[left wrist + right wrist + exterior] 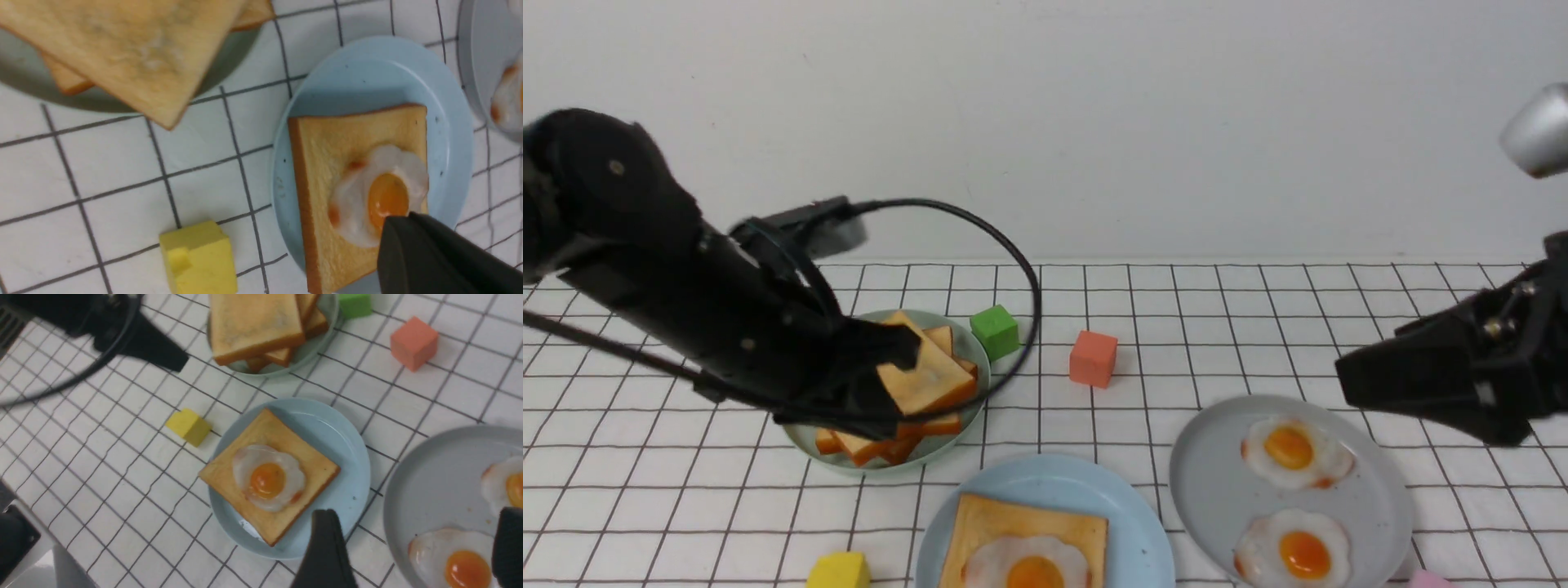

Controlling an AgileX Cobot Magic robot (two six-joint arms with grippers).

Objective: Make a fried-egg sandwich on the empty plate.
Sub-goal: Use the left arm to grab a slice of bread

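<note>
The empty plate, pale blue, holds one toast slice. A fried egg lies uncovered on that slice. Spare toast is piled on the green plate. My left gripper hovers at that plate's near left side, shut and empty. It is clear of the pile. My right gripper hangs open above the grey plate.
Two fried eggs lie on the grey plate. A green block and a salmon block stand behind the plates. A yellow block sits at the front, left of the blue plate. The left arm's cable loops over the green plate.
</note>
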